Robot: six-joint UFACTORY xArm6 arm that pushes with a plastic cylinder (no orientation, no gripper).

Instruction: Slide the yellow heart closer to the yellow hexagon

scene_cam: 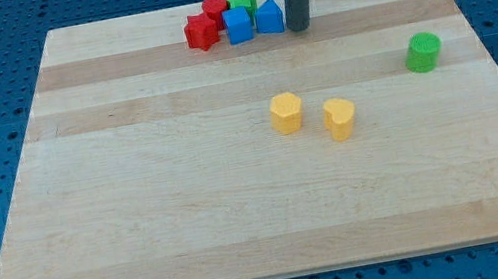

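The yellow hexagon [286, 112] lies near the middle of the wooden board [192, 220]. The yellow heart [339, 117] lies just to its right and slightly lower, a small gap apart. My tip [299, 28] is at the board's top, well above both yellow blocks and right beside the blue block cluster.
A cluster at the view's top holds a red star-like block [201, 32], a red cylinder [215, 7], a green star [241, 1], a blue cube-like block [237, 26] and a blue block [269, 16]. A green cylinder [423, 52] stands at the right.
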